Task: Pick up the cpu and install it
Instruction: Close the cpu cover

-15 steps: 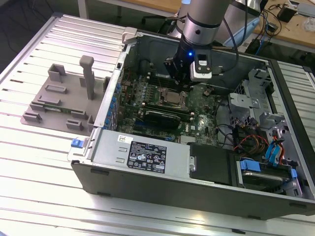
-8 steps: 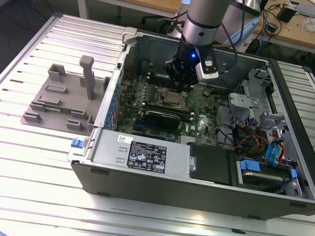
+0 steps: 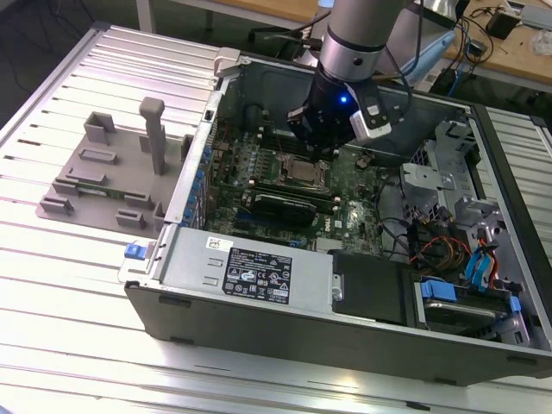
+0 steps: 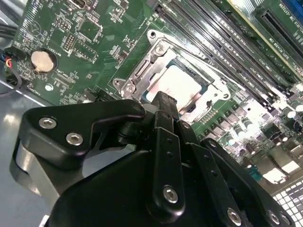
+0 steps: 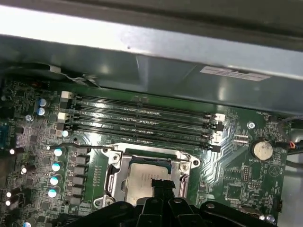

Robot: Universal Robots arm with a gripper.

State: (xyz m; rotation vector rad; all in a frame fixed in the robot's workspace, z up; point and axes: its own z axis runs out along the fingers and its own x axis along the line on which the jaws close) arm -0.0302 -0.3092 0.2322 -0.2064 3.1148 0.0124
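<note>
- The arm (image 3: pixel 355 39) is reaching down into an open computer case (image 3: pixel 345 332); the case is lying on its side on a ribbed metal table (image 3: pixel 78 285)
- The gripper (image 4: pixel 163 101) is hanging low over the green board (image 4: pixel 71 42) inside the case; in both wrist views its black tip is showing in front of one edge of the cpu; whether the jaws are spread or pressed together cannot be told, and neither can whether the tip is touching the chip
- The cpu (image 5: pixel 142 176) is lying flat in the socket (image 4: pixel 135 81) with its pale silvery top facing up; the socket's bright metal frame is sitting around it on all sides
- A row of long black memory slots (image 5: pixel 142 120) is running just beside the socket; in the first wrist view they are lying between the socket and the grey case wall (image 5: pixel 156 71)
- A round coin battery (image 5: pixel 262 150) is sitting on the board, well apart from the socket
- A small blue light (image 3: pixel 343 99) is glowing on the gripper's body in the exterior view
- A grey power supply box (image 3: pixel 250 269) with a label is sitting along the near side of the case; a tangle of coloured cables (image 3: pixel 431 250) is lying toward the exterior view's right
- A grey plastic tray (image 3: pixel 103 185) with an upright post (image 3: pixel 153 136) is resting on the table, just beside the case on the exterior view's left
</note>
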